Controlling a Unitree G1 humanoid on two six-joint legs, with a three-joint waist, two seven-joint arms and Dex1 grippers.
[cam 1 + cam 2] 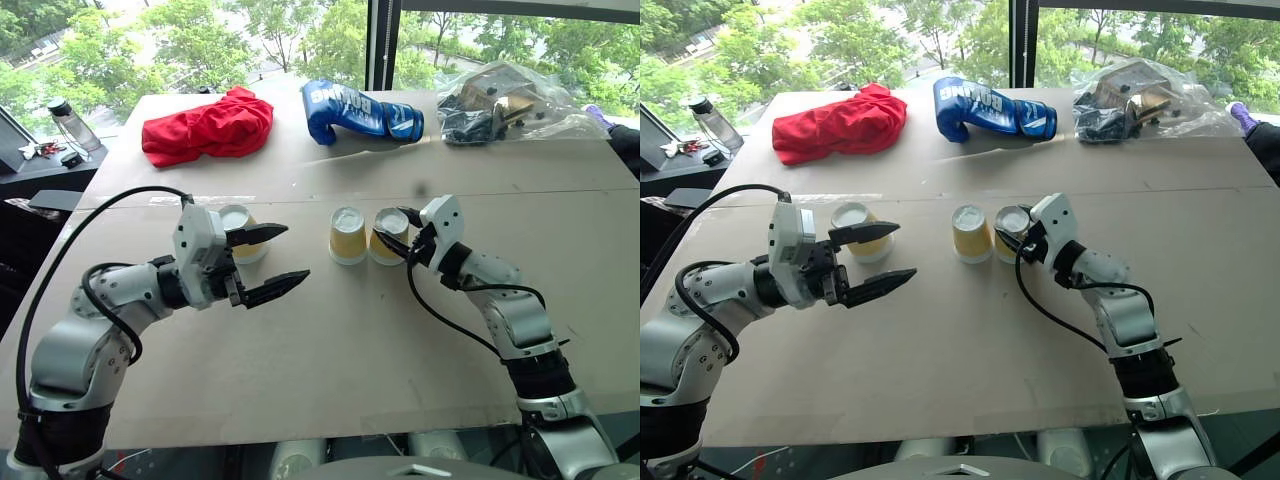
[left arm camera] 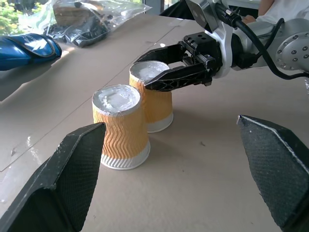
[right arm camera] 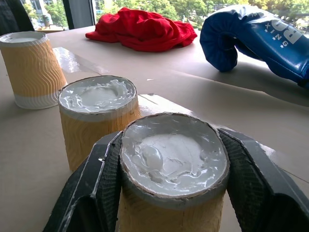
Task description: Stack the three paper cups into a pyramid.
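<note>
three paper cups, all upside down on the desk point(image 1: 330, 380), white bases up. sides are mustard-yellow with a wavy ribbed texture, a white band at the rim against the desk, tapered shape. the upturned bases look crinkled and shiny white.

the middle cup point(image 1: 348, 236) and the right cup point(image 1: 388, 236) stand just beside each other near the centre of the desk, close to touching. the left cup point(image 1: 240, 233) stands well apart from them on my left side. no pyramid yet; all three sit on the desk surface.

right tool point(image 1: 397, 232): its two black fingers are clamped on the right cup near its upturned base, one on each side; the right wrist view shows the ribbed wall pressed between both pads. the cup looks upright, and i can't tell if it has left the desk.

left tool point(image 1: 270, 262): fingers spread wide apart, holding nothing, pointing toward the pair of cups. the left cup sits just behind its upper finger; contact unclear.

the desk is covered in flat, matte, beige cardboard-like sheet with a seam across it. far edge: a crumpled red cloth point(image 1: 208, 125), a glossy blue boxing glove point(image 1: 358, 112) with white lettering, a clear plastic bag point(image 1: 505, 102) with dark items inside.
</note>
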